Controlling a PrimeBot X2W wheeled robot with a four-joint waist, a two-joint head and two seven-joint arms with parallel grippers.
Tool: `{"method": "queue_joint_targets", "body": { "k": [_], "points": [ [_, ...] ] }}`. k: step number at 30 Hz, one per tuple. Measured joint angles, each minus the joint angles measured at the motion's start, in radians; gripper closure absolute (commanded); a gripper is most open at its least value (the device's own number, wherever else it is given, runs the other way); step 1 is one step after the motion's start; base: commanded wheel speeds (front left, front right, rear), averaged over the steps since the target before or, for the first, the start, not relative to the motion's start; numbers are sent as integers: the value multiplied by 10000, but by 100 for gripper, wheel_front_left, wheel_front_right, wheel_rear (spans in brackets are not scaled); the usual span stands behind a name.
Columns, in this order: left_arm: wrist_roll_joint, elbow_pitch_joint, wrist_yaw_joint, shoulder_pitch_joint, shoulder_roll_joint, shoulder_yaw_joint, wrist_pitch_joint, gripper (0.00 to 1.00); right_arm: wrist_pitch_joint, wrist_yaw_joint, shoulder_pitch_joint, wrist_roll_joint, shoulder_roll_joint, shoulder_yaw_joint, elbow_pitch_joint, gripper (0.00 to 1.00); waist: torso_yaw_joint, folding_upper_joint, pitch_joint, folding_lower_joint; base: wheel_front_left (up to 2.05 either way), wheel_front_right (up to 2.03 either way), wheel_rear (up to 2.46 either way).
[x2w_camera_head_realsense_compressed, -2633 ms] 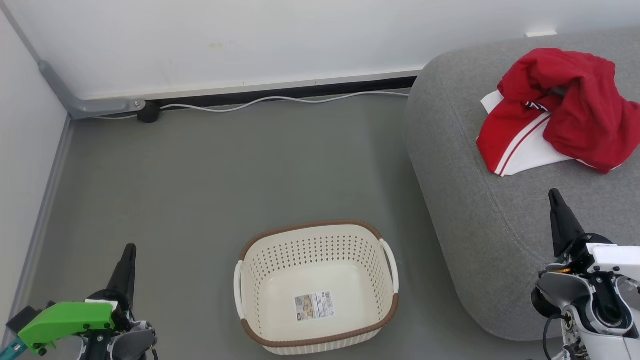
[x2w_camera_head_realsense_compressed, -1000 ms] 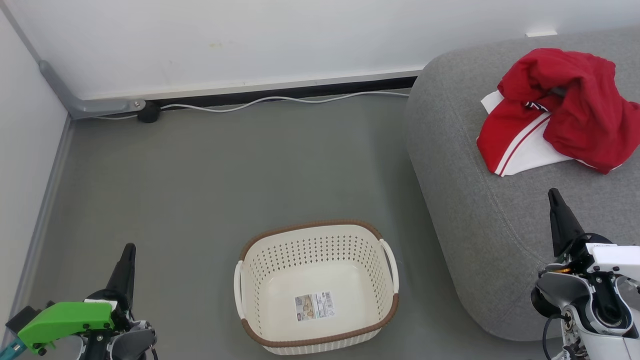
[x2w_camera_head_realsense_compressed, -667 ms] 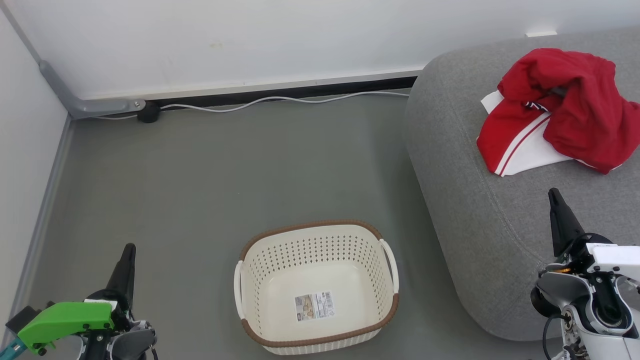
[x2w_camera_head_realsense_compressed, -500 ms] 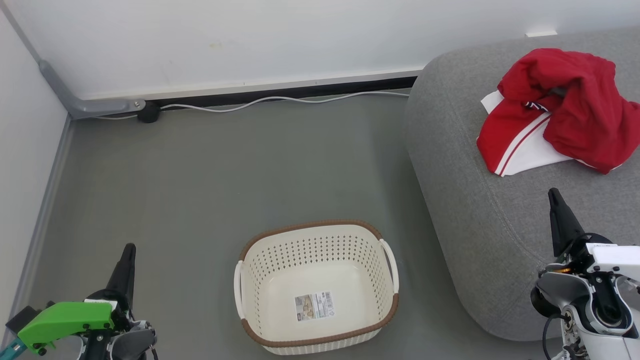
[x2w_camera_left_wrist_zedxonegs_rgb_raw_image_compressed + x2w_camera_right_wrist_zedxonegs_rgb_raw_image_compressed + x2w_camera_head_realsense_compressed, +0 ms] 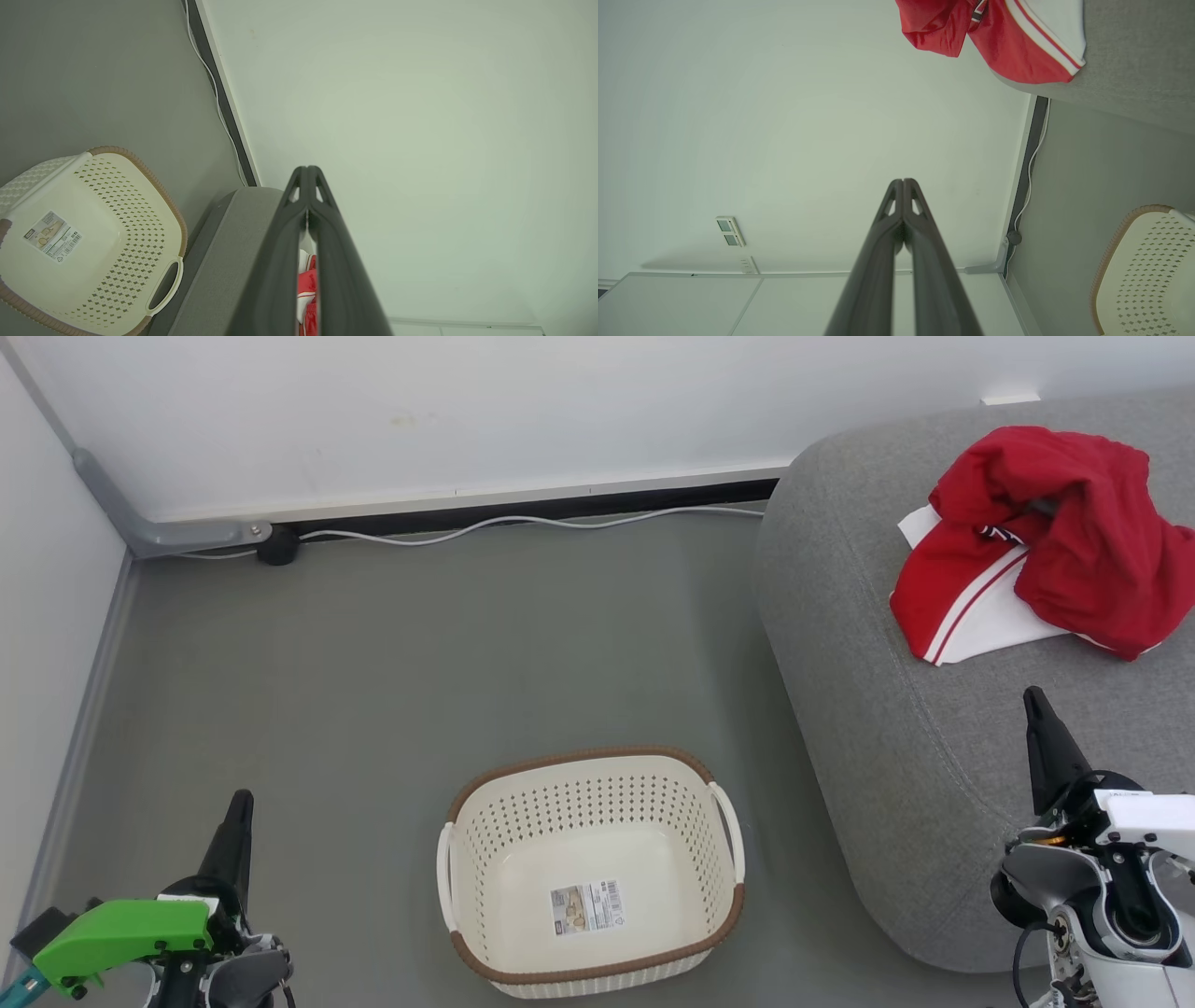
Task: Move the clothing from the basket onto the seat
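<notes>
Clothing (image 5: 1074, 551) on seat (image 5: 887, 728) inside its rounded edge; basket (image 5: 597, 803) on open floor (image 5: 373, 691)

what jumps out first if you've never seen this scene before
The bright red clothing heaped on the grey seat at the right stands out most. Next is the cream basket on the floor in front, with just a label sticker inside. The left gripper and right gripper sit shut at the lower corners.
</notes>
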Motion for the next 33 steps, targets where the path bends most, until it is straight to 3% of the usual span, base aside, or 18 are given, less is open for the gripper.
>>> {"method": "queue_joint_targets", "body": {
  "k": [33],
  "points": [
    [0,-17,-2,0,-6,17,0,100,-2,2,2,0,0,10,-17,100,0,0,2,0,0,0,0]
  ]
}}
